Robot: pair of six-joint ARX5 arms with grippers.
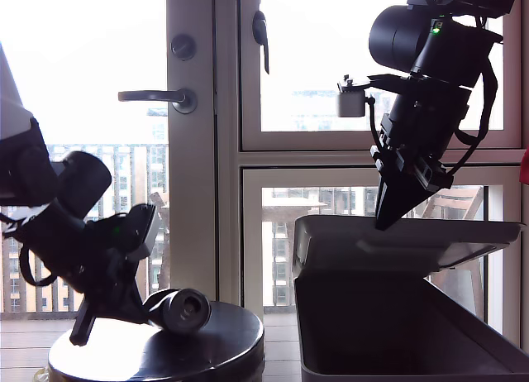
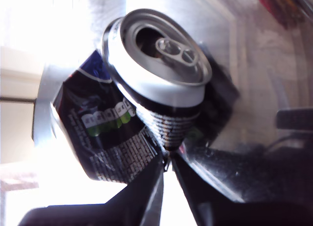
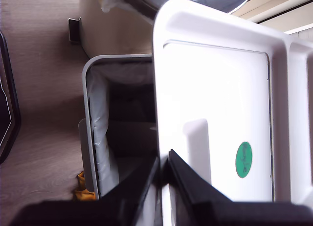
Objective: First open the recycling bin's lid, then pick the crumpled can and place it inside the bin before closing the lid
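- My first pincer [image 2: 167,160] is clenched on the dented can [image 2: 146,94], on the round tabletop [image 1: 157,349].
- My second pincer [image 3: 164,162] is clamped on the lid [image 3: 215,89], raised over the open bin [image 1: 397,341].

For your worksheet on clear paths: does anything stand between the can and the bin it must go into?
Nothing visible does. My second gripper holds the lid raised, so the bin is open. The can lies on the round table, at my first gripper.
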